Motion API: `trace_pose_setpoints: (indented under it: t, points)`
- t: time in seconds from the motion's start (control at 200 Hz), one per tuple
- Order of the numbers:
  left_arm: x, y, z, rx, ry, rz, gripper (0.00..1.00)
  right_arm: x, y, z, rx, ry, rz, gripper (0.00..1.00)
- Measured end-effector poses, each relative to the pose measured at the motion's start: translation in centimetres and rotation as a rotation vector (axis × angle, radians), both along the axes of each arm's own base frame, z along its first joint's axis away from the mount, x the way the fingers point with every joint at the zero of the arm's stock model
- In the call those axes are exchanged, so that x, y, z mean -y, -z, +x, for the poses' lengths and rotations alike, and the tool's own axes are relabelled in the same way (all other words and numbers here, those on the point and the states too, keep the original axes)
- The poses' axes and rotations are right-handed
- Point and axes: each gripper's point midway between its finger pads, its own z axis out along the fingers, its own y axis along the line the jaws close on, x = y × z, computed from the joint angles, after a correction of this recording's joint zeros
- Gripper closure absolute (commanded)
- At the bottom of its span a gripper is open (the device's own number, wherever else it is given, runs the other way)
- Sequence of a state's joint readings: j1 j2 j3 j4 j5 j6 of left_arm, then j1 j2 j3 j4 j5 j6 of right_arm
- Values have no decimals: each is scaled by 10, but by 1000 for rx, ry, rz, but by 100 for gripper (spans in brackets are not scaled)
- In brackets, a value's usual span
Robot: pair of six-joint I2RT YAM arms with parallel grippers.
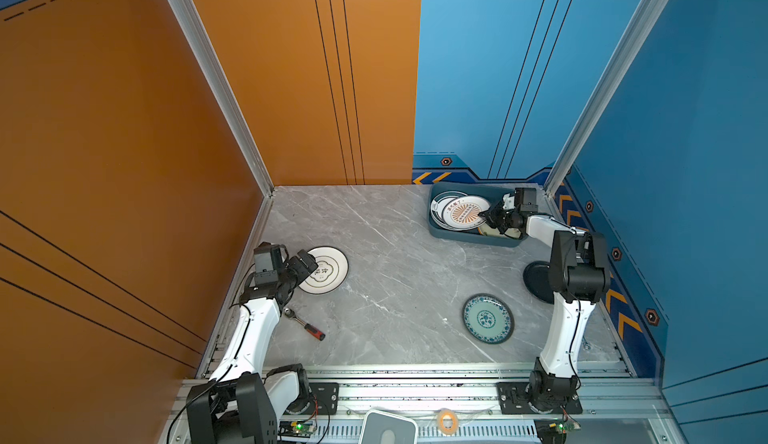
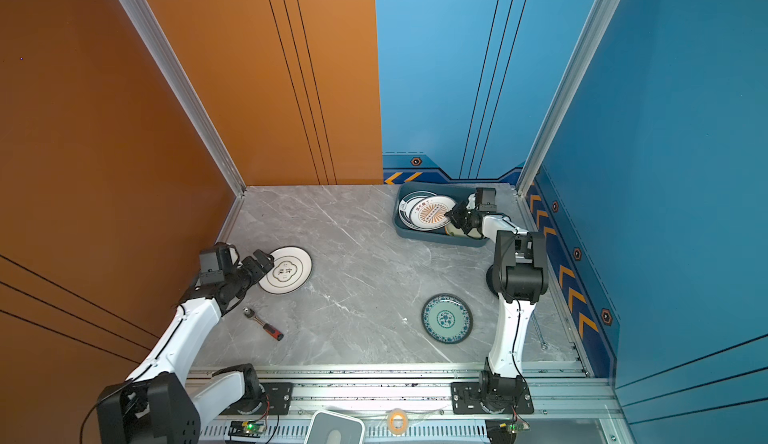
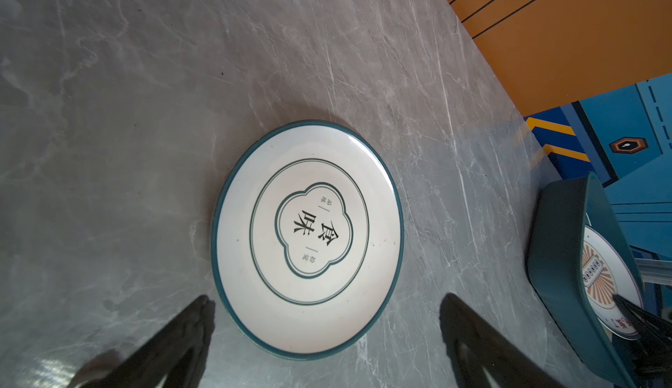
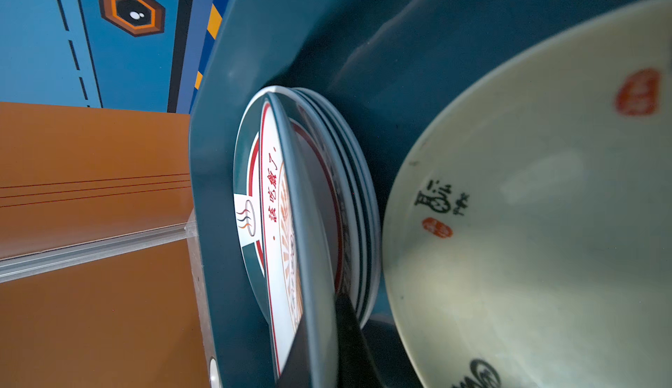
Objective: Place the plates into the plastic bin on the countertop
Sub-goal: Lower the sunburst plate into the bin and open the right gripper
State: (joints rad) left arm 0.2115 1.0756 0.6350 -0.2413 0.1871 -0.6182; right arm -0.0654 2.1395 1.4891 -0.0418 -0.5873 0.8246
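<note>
Looking first at the right gripper, we find its jaws pinched narrow on the grey rim of the white round plate with an orange sunburst. That plate stands tilted inside the dark teal rectangular plastic bin, leaning on a stack of glossy white plates with dark rims. Just beside it in the bin lies a cream glazed plate with black lettering and red seals. Our left gripper is spread wide and holds nothing. Its black fingers flank the near edge of a smooth white round plate with a teal rim, flat on the grey veined marble countertop; we cannot tell whether they touch it. A teal-patterned plate and a black plate, half hidden by the right arm, lie on the slab outside the bin.
</note>
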Motion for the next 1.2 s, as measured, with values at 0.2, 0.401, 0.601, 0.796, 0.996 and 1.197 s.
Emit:
trace_pose_setpoints:
  t: [0.2, 0.401, 0.601, 0.796, 0.996, 1.197]
  points:
    - [0, 0, 1, 5, 2, -2, 2, -3, 4, 11, -2, 8, 14, 82]
    - [0, 7, 1, -10, 0, -7, 2, -8, 23, 9, -51, 14, -17, 69]
    - [1, 19, -1, -39, 0, -14, 2, -11, 20, 11, -60, 19, -51, 63]
    - [0, 20, 2, -25, -2, -13, 2, -16, 17, 11, -74, 1, -118, 56]
    - [0, 19, 3, -20, -3, -12, 2, -25, 5, 7, -106, -46, -286, 55]
    - [-1, 27, 3, -44, -6, -14, 2, -30, -5, 8, -111, -85, -415, 54]
